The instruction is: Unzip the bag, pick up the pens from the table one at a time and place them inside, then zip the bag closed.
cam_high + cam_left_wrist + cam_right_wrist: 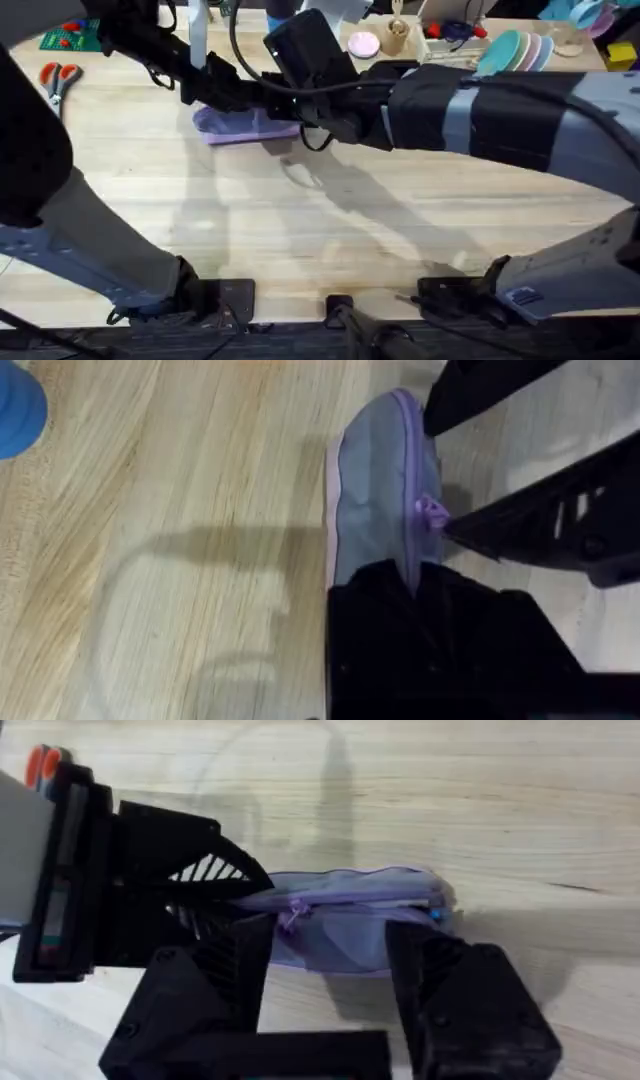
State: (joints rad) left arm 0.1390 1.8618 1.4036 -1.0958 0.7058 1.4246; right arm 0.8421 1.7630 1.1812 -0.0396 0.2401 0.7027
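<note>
Overhead view: both arms reach across the worktop [400,220] to the lavender bag [245,127] at its far left-centre. Right hand [330,955] has its 2 black fingers spread, straddling the bag's body with the zipper line just above them. Left hand [440,575] sits on the bag's end by the purple zipper pull [432,512]; it is shut. Orange-handled scissors [57,80] lie far left.

Both arms are built of black and grey links; the right arm [500,110] is sheathed in black with a pale grey band, and a black cable is looped beside its boxy black wrist housing. The right gripper [330,990] is formed of blocky matte-black fingers. What may be ribbed ventilation slots are seen on the left gripper [200,890].
</note>
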